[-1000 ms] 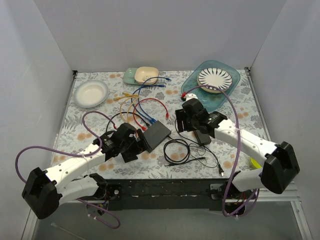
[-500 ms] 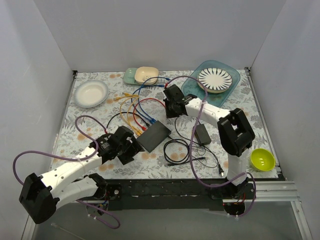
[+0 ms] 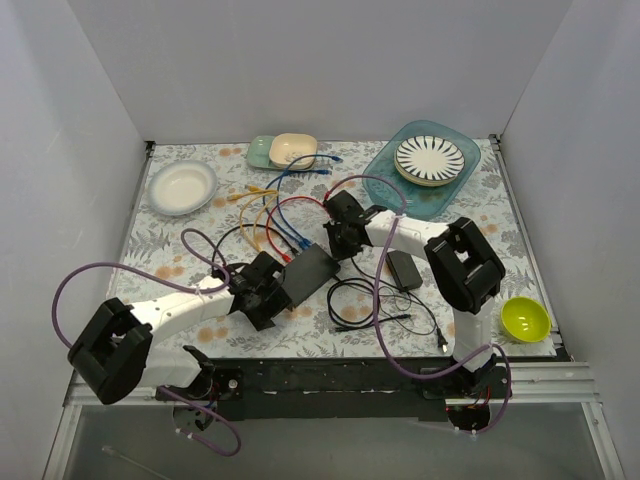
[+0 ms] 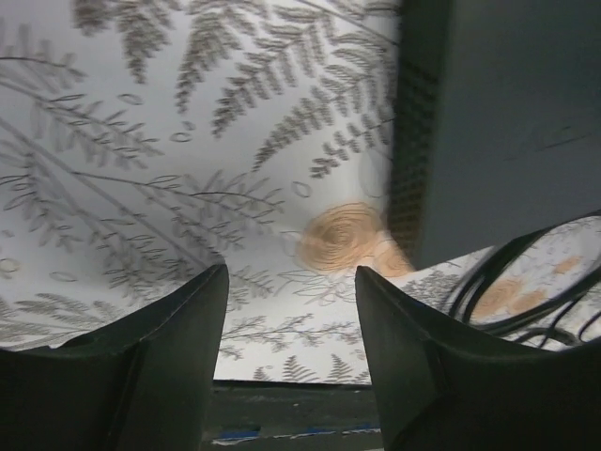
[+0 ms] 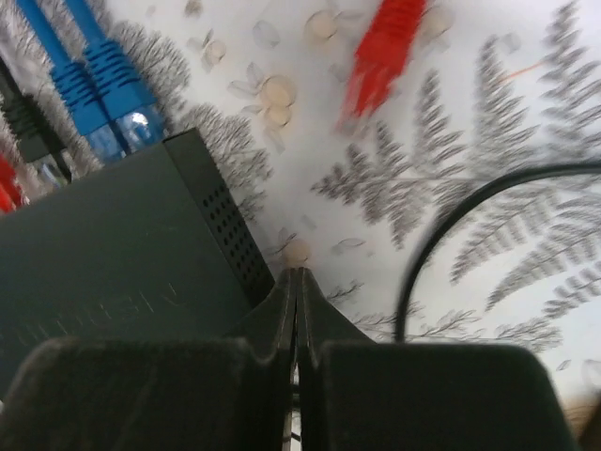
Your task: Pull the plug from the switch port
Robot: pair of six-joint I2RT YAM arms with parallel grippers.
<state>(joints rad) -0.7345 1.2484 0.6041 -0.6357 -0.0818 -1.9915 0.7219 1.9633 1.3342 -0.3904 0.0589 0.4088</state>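
Note:
The flat black switch (image 3: 308,272) lies mid-table, with its row of ports along the far left edge. Two blue plugs (image 5: 103,94) sit in those ports, beside a black one and a red one at the right wrist view's left edge. A loose red plug (image 5: 385,52) lies blurred on the cloth beyond. My right gripper (image 5: 297,274) is shut on nothing, its tip at the switch's (image 5: 113,254) corner; from above, my right gripper (image 3: 337,243) is at the far right corner. My left gripper (image 4: 291,282) is open over bare cloth just off the switch's (image 4: 507,122) near end, shown from above as the left gripper (image 3: 270,292).
Blue, yellow, red and black cables (image 3: 272,218) fan out behind the switch. A black power adapter (image 3: 405,268) and a coiled black cable (image 3: 352,302) lie to its right. A white bowl (image 3: 182,187), stacked bowls (image 3: 285,150), a teal tray (image 3: 392,180) with striped plates and a lime bowl (image 3: 524,318) ring the table.
My right arm swung left from the adapter to the switch's far corner and its jaws shut. My left gripper slid toward the switch's near end and its jaws narrowed.

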